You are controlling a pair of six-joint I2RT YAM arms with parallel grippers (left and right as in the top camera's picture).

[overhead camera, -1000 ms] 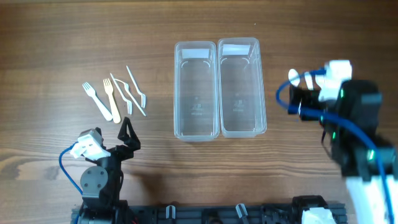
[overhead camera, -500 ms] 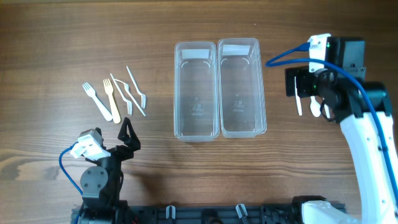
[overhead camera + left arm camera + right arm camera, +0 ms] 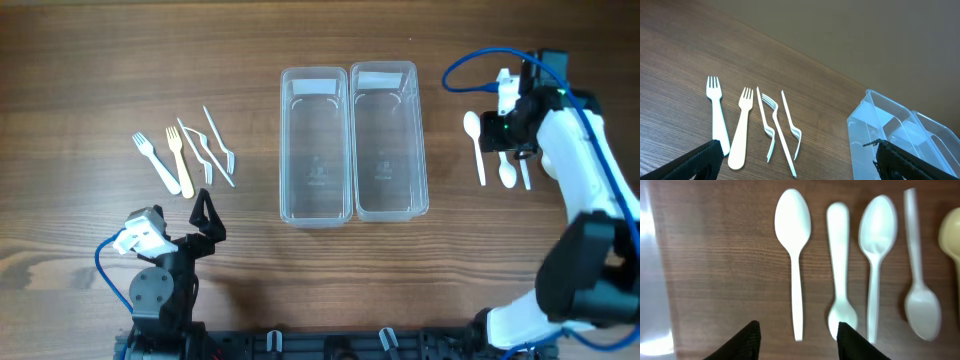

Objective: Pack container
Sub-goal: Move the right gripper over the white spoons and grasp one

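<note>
left gripper [image 3: 207, 216]: nearest the front edge of the table [image 3: 90, 60], on the left side; its fingers are spread wide with nothing between them, hanging over bare wood.
forks [image 3: 185, 158]: just beyond that gripper, five in a loose fan, most with tines pointing away. the white fork [image 3: 715, 115] is leftmost and the beige fork [image 3: 743, 127] lies beside it. three thin pale ones then lie on their sides (two of these seem to touch, though it is hard to be sure).
left container [image 3: 284, 150]: clear and oblong, upright at the middle of the table, right of the forks.
right container [image 3: 424, 150]: the same kind, its long wall against the left container's.
spoons [image 3: 875, 255]: right of the containers, in a row side by side, some bowl-up and some bowl-down in the wrist view. the beige spoon [image 3: 952, 235] is cut off by the frame edge.
right gripper [image 3: 799, 339]: low over the row, jaws partly apart. one finger sits on either side of the handle end of the leftmost white spoon [image 3: 793, 225], and wood shows between each finger and the handle, so nothing is gripped.
blue cable [image 3: 470, 65]: loops off the right arm.
</note>
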